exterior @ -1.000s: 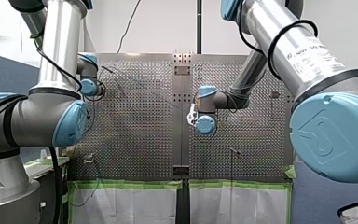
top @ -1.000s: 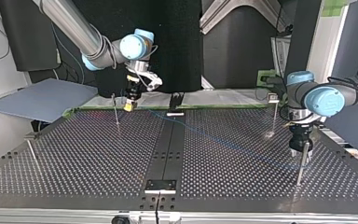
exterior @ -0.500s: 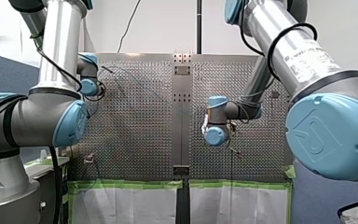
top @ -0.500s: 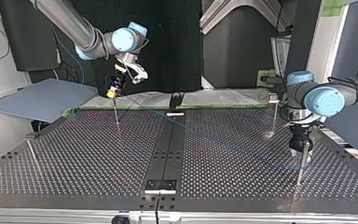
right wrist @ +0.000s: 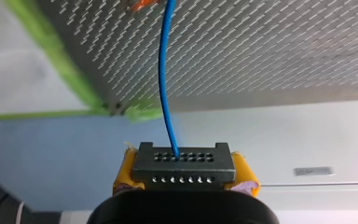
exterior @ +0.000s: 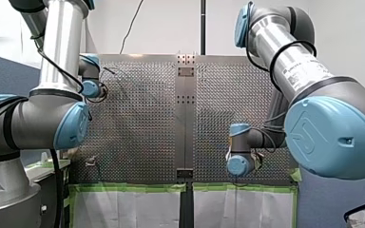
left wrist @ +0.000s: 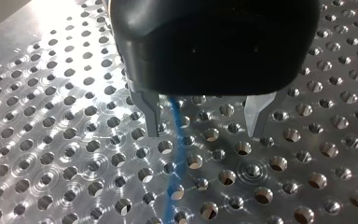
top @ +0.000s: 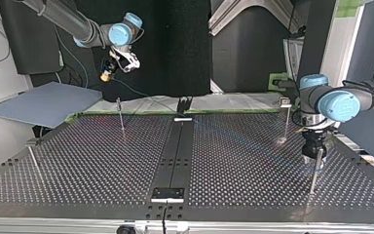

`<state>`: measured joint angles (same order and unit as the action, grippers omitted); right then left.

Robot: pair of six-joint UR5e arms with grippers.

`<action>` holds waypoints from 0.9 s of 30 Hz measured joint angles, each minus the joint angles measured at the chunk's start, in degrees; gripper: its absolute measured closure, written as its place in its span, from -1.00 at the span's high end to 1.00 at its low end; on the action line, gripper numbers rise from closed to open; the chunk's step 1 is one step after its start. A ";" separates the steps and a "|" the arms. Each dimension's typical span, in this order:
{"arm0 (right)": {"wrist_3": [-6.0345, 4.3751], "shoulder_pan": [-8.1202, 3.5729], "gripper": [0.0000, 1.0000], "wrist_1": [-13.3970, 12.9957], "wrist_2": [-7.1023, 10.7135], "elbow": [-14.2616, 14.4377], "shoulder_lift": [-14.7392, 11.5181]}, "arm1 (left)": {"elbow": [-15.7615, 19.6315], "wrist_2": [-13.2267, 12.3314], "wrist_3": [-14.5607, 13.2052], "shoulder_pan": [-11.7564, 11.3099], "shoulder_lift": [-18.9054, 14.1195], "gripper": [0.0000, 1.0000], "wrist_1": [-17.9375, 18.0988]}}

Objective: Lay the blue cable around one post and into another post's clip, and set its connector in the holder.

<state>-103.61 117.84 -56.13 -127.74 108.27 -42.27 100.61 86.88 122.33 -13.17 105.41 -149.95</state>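
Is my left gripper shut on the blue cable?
No: the left wrist view shows the left gripper open, with the blue cable passing through the gap.

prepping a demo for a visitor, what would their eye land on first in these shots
My right gripper, held high at the top view's left, clamps the dark connector between yellow pads, the blue cable running from it down to the perforated table. My left gripper hangs open just over that table, the cable passing between its fingers.
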 joint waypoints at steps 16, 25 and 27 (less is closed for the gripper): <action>-0.29 -9.04 -1.00 -7.17 9.03 9.04 6.56 | 0.01 -0.25 0.00 0.08 0.00 0.80 0.00; 0.98 -14.21 -1.00 -7.93 14.19 8.71 8.93 | 0.01 -0.27 0.00 0.33 0.00 0.80 -0.01; 1.24 -15.38 -1.00 -7.70 15.36 8.08 8.98 | 0.01 -0.27 0.01 0.35 0.00 0.80 -0.03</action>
<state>-102.37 102.46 -63.82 -112.38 116.35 -33.30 100.61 86.61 122.34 -12.82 105.41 -149.98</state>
